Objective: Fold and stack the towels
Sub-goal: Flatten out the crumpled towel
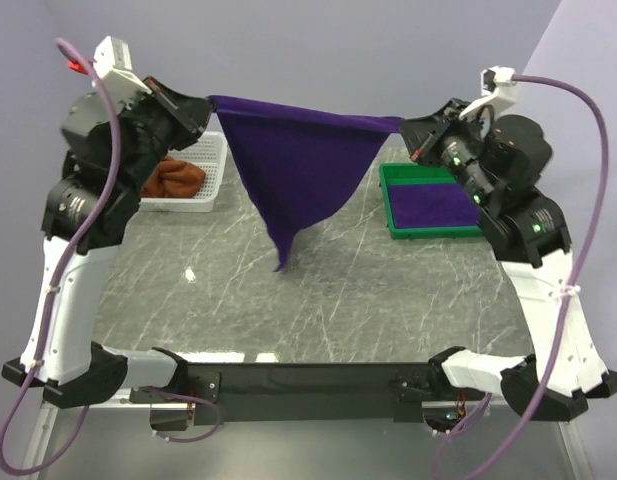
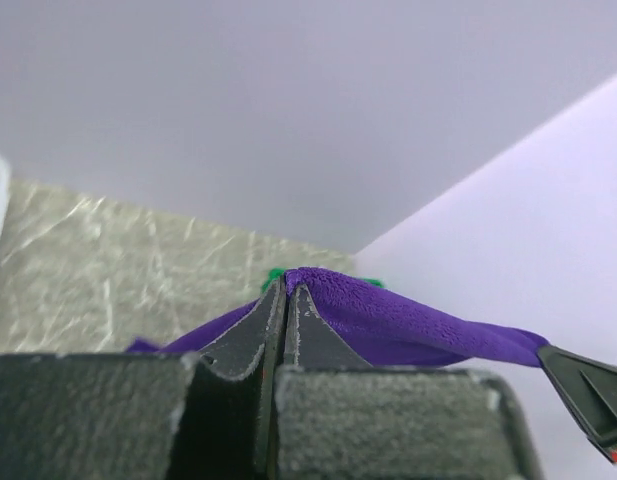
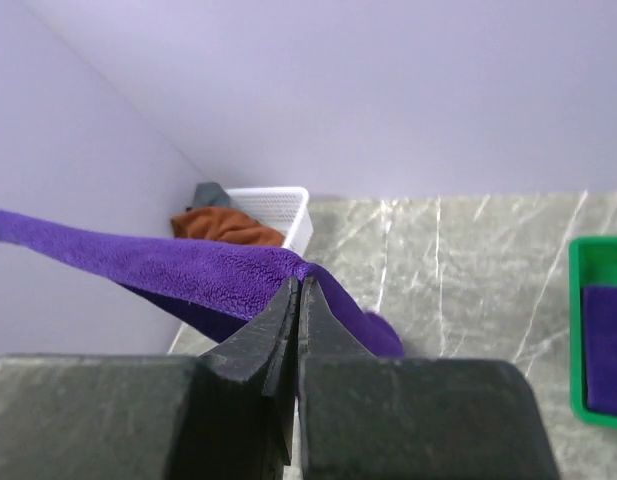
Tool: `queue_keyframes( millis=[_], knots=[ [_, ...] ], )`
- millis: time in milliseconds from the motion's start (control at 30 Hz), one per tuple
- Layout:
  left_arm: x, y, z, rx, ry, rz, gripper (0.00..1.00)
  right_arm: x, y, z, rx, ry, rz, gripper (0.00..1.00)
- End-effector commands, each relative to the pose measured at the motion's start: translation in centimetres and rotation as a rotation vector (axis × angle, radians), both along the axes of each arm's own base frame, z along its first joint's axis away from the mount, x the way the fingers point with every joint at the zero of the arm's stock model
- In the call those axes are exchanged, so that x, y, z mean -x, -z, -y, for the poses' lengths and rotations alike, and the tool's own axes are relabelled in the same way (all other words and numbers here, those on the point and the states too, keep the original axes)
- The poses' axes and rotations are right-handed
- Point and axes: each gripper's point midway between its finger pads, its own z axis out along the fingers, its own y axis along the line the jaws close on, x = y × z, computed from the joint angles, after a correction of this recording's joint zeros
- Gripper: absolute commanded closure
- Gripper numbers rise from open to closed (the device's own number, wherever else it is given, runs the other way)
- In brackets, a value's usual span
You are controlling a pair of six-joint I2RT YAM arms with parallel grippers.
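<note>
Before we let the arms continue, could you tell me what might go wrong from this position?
1. The left gripper and right gripper each pinch only a thin edge of the purple towel; a tug could pull one corner free.
2. It hangs to a single point above the table, so lowering it may leave it bunched, not flat.

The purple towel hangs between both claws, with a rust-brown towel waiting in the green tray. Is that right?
Not quite. The rust-brown towel lies in the white basket, not the green tray, as the top view shows. The purple towel does hang between the left claw and right claw.
</note>
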Motion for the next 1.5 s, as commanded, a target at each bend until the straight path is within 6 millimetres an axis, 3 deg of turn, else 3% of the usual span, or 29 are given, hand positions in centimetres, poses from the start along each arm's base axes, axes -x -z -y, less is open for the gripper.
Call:
queue_keyframes(
  millis=[0,167,233,367,500,700,733,800,900,1100,1133,1167,1233,1267,1333,1367,1400,1433,1467],
  knots=[
    [3.0,-5.8,-1.8,-0.016,-0.006,0.194,1.0,2.7,-3.8,2.9,0.03,0.057,0.148,1.0],
    [8.1,-10.0,-2.3,0.007,0.072,0.36,1.0,6.9,-7.3,3.7,0.011,0.008,0.321,1.0],
    [9.8,-11.0,-2.3,0.012,0.104,0.405,1.0,8.5,-8.1,3.4,0.023,-0.041,0.369,1.0],
    [13.7,-12.4,-2.3,0.025,0.186,0.466,1.0,13.5,-10.5,3.0,0.024,-0.16,0.495,1.0],
    [16.0,-12.5,-2.6,0.055,0.224,0.477,1.0,16.4,-11.5,2.8,0.009,-0.233,0.524,1.0],
    [16.5,-10.0,-1.7,0.104,0.281,0.383,1.0,15.7,-9.2,2.4,0.009,-0.249,0.413,1.0],
    [15.2,-8.4,-1.3,0.106,0.276,0.336,1.0,15.9,-9.3,2.6,-0.004,-0.239,0.42,1.0],
    [14.7,-7.4,-1.8,0.127,0.24,0.318,1.0,14.5,-7.9,2.5,-0.006,-0.219,0.383,1.0],
    [10.5,-3.8,-2.6,0.102,0.104,0.205,1.0,11.3,-6.2,2.6,0.0,-0.143,0.322,1.0],
    [-0.7,5.6,-1.7,-0.024,-0.084,-0.004,1.0,0.7,0.6,1.5,0.086,0.014,0.116,1.0],
    [-2.2,6.4,-1.9,-0.044,-0.114,-0.016,1.0,-1.8,2.5,0.8,0.105,0.02,0.067,1.0],
    [-4.8,7.9,-1.7,-0.068,-0.148,-0.034,1.0,-3.3,3.0,0.6,0.109,0.032,0.062,1.0],
    [-7.8,9.3,-2.7,-0.084,-0.196,-0.062,1.0,-5.9,4.0,0.2,0.116,0.047,0.033,1.0],
    [-10.3,10.9,-2.5,-0.091,-0.207,-0.087,1.0,-8.5,5.9,-0.6,0.132,0.048,-0.003,1.0],
    [-12.9,12.1,-3.3,-0.101,-0.246,-0.092,1.0,-10.8,6.9,-1.2,0.141,0.053,-0.009,1.0],
    [-14.8,14.2,-3.2,-0.119,-0.255,-0.122,1.0,-13.0,8.3,-1.8,0.15,0.057,-0.011,1.0],
    [-16.0,14.5,-3.2,-0.116,-0.262,-0.109,1.0,-14.2,9.1,-1.9,0.159,0.062,-0.014,1.0],
    [-17.1,15.4,-3.5,-0.122,-0.262,-0.117,1.0,-16.0,11.3,-2.2,0.177,0.073,-0.044,1.0],
    [-18.8,17.8,-3.3,-0.136,-0.253,-0.154,1.0,-17.2,11.7,-2.1,0.18,0.086,-0.033,1.0]
  ],
)
